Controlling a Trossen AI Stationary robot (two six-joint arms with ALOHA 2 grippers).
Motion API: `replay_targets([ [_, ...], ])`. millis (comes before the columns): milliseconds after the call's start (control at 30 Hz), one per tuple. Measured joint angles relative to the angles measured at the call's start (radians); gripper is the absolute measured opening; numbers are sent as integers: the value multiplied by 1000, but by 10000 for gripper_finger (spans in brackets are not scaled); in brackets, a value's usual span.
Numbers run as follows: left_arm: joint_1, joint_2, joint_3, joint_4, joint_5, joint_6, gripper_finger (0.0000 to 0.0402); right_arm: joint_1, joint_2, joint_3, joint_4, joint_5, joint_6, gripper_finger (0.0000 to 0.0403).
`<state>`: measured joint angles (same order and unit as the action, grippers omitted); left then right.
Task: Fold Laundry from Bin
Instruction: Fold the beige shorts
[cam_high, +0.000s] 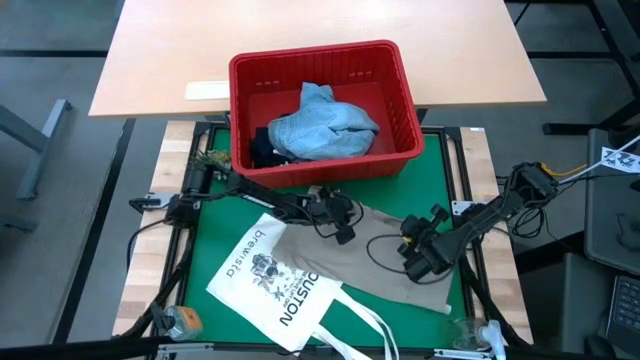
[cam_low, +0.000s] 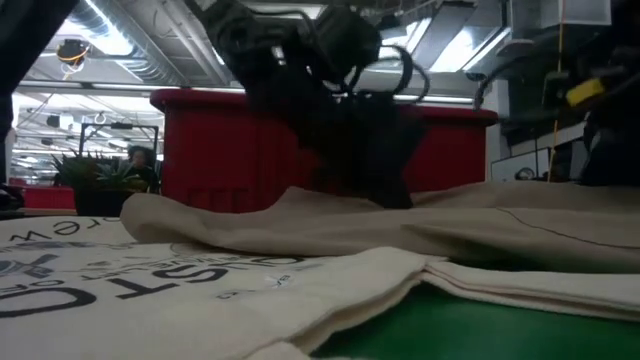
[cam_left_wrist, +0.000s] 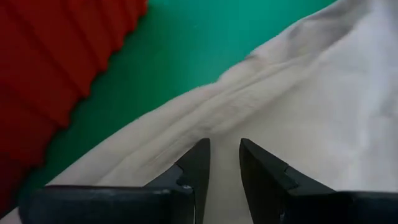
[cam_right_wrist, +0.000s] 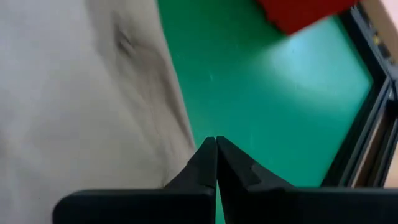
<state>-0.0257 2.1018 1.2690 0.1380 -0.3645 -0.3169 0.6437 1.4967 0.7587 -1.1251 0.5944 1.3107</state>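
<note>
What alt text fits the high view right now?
Beige cloth lies spread on the green mat, both arms over it: left hand slightly open, right hand shut. Behind, a red bin holds denim jeans; a white tote bag lies partly under the cloth.

The worktop (cam_high: 215, 235) has a green mat on top. The red bin (cam_high: 322, 112) sits at the back edge of the mat. In front of the bin a beige cloth (cam_high: 400, 262) lies flat on the green. A white tote bag (cam_high: 278, 282) with black letters lies on the mat too, in front of the bin, and runs under the cloth's edge.
</note>
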Motion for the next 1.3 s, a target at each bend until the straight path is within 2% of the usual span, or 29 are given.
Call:
replay_targets([
  [167,22,35,0,1,-4,-22,85,-32,0,-39,35,-12,0,3],
  [300,24,31,0,1,-5,-22,85,-29,-1,-24,-1,-12,0,3],
  [533,12,-24,0,8,30,-23,85,-29,-2,143,-205,13,-1,3],
  [800,-40,-104,0,8,128,-23,85,-28,-2,299,-175,4,-185,3],
  [900,-66,-109,0,7,189,-25,85,-28,-2,301,-174,-38,-220,3],
  [1100,-139,-110,2,-41,324,-51,85,-3,-2,248,-125,-236,-216,3],
  [1200,-179,-109,1,-106,334,-62,85,52,-2,219,-81,-280,-194,3],
  [1300,-217,-110,2,-173,332,-87,85,109,-2,197,-72,-293,-107,3],
])
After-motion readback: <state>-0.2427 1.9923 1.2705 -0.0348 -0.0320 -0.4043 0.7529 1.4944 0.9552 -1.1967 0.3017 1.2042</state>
